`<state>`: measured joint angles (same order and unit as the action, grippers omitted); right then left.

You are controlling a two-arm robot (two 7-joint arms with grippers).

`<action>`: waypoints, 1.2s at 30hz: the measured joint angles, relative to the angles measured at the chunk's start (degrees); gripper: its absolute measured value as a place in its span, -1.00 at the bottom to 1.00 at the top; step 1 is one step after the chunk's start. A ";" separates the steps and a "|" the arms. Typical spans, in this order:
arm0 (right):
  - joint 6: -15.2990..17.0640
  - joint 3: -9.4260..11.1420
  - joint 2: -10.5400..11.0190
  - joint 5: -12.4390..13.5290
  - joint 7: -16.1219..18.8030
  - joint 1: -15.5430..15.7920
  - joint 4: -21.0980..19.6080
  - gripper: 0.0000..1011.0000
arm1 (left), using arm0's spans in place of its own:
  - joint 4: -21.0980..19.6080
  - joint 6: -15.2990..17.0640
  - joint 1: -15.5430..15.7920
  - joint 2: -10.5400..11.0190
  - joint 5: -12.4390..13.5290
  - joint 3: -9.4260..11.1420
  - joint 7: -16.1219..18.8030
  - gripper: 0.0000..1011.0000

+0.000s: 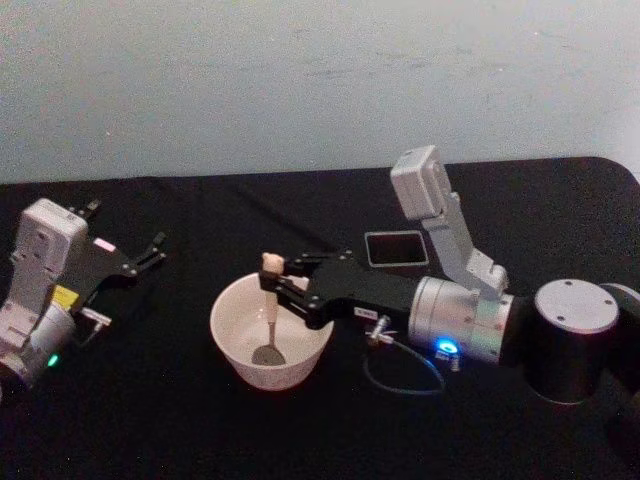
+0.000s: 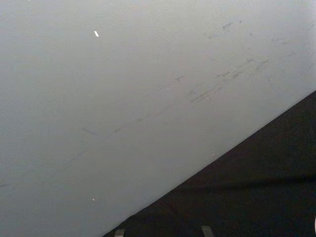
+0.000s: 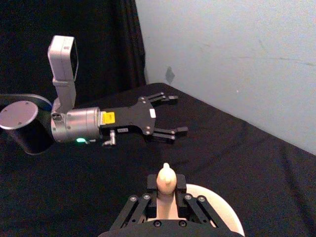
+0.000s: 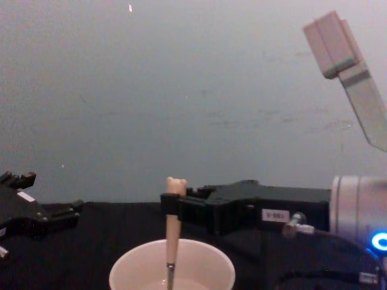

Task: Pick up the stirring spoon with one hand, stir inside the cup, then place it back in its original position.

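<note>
Our right gripper (image 1: 274,286) is clamped on the stirring spoon (image 1: 270,318), pinching the beige handle just under the bear head. The head pokes up above the fingers and the beige shaft hangs straight down from them. The bowl sits low in the cup (image 1: 232,352), directly below the hand. The spoon reads upright in the chest view.

We judge it light and stiff but slim, so the smooth handle could twist or slide in the pads. The high grip near the head gives reach, but it also gives the tip leverage against us.

The cup looks thin-rimmed and light, and it may skate or tip if the bowl drags the wall, so keep circles small.

The dark holder (image 1: 395,247) sits just beyond the gripper body. The left gripper (image 1: 125,228) is parked well off past the cup, fingers spread, empty.
</note>
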<state>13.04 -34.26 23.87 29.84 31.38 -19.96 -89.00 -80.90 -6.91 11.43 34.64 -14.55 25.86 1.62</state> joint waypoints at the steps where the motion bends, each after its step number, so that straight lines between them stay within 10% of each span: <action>1: 0.01 -0.23 -0.18 0.01 -0.13 -0.16 0.06 -0.58 | 0.00 0.00 0.00 0.00 0.00 0.00 0.00 0.98; 22: -1.02 -0.83 -7.87 -2.47 -6.28 -6.72 10.90 -0.58 | 0.00 0.00 0.00 0.00 0.00 0.00 0.00 0.98; 36: -2.38 2.19 -3.66 -3.80 -4.92 -4.52 7.60 -0.58 | 0.00 0.00 0.00 0.00 0.00 0.00 0.00 0.98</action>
<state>10.66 -32.07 20.21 26.04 26.46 -24.48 -81.40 -80.90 -6.91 11.43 34.65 -14.55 25.86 1.62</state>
